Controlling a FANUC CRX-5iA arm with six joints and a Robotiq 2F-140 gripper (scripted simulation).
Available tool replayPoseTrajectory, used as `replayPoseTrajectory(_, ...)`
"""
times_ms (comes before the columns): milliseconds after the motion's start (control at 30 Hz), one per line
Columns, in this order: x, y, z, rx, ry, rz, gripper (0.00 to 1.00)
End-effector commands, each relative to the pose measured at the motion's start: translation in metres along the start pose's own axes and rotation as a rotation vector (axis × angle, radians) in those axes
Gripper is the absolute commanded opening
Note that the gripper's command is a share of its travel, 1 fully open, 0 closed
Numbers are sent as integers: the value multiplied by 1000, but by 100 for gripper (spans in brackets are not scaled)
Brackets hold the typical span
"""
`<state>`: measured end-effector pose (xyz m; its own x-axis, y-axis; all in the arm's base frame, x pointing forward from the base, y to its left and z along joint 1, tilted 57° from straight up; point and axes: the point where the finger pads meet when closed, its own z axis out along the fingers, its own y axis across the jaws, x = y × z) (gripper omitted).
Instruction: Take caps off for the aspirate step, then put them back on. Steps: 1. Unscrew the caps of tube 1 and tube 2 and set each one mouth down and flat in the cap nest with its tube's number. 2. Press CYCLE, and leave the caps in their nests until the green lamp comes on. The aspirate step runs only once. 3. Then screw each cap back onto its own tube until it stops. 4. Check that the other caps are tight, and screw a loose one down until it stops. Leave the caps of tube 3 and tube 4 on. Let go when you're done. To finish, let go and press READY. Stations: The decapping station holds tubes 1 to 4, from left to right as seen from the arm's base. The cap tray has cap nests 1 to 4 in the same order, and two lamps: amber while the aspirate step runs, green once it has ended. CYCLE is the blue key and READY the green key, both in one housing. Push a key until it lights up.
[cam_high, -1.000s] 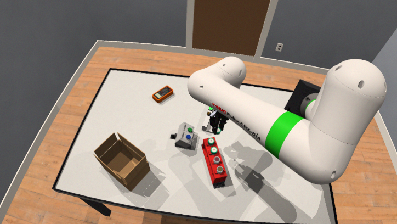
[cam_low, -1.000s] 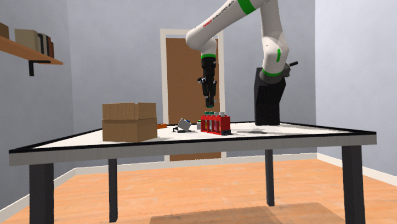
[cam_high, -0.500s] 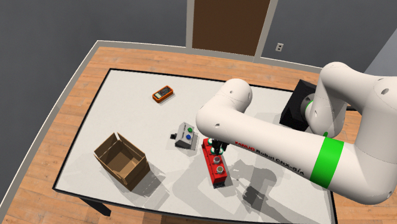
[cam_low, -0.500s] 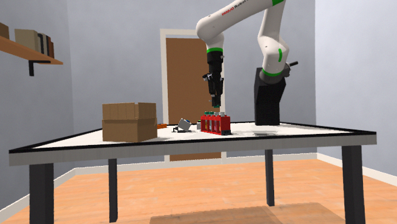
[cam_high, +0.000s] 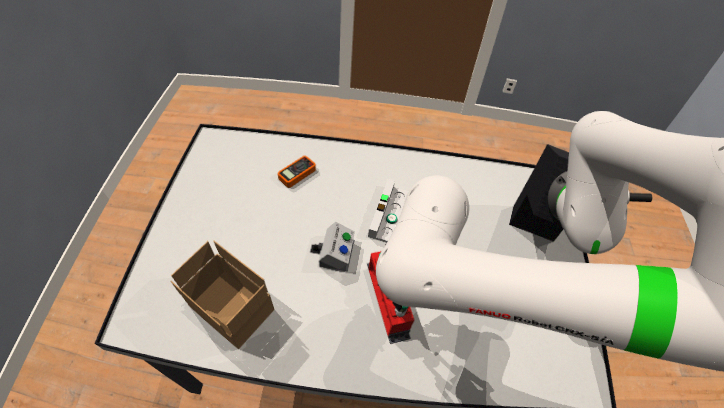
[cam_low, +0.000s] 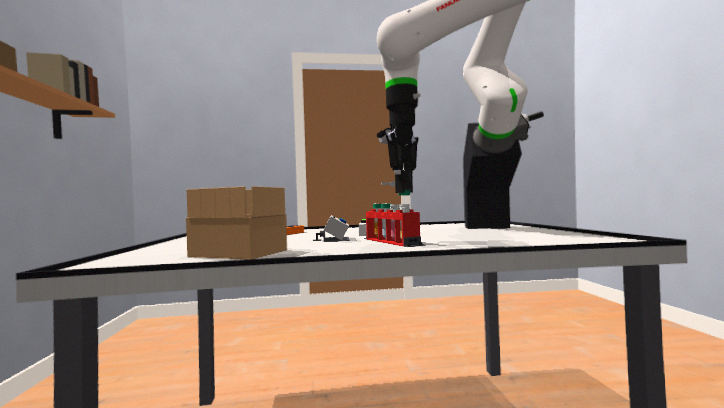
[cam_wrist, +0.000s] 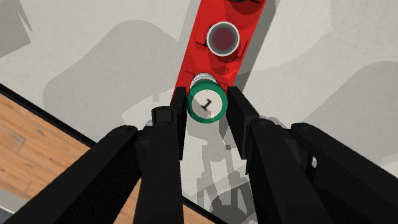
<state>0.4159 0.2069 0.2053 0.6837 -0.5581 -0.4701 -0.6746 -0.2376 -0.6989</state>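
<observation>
Green-rimmed and white-faced, the round screw cap marked 1 (cam_wrist: 206, 104) is clamped between the black jaws, directly above the open mouth of tube 1 (cam_wrist: 203, 80) at the near end of the red decapping station (cam_wrist: 210, 60). Just beyond the jaws, tube 2 (cam_wrist: 223, 38) stands uncapped. Farther off, the cap tray (cam_high: 378, 223) shows a lit green lamp (cam_high: 384, 197) and cap 2 (cam_high: 391, 218) lying in what looks like its own nest, though the arm hides part of the tray. So uncapping and the aspirate wait look done; recapping both tubes, checking caps 3 and 4, and READY (cam_high: 347, 236) remain.
</observation>
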Motion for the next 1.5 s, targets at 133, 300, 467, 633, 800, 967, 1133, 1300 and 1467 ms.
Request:
replayPoseTrajectory(133, 0, 0, 11, 1, 1, -1, 30)
replayPoseTrajectory(300, 0, 0, 25, 1, 1, -1, 30)
replayPoseTrajectory(467, 0, 0, 24, 0, 1, -1, 30)
replayPoseTrajectory(633, 0, 0, 25, 1, 1, -1, 30)
replayPoseTrajectory(800, 0, 0, 26, 1, 1, -1, 30)
replayPoseTrajectory(967, 0, -1, 29, 1, 1, -1, 30)
replayPoseTrajectory(1133, 0, -1, 30, 1, 1, -1, 30)
replayPoseTrajectory(1300, 0, -1, 32, 1, 1, -1, 30)
replayPoseTrajectory(1467, 0, -1, 35, 1, 1, -1, 30)
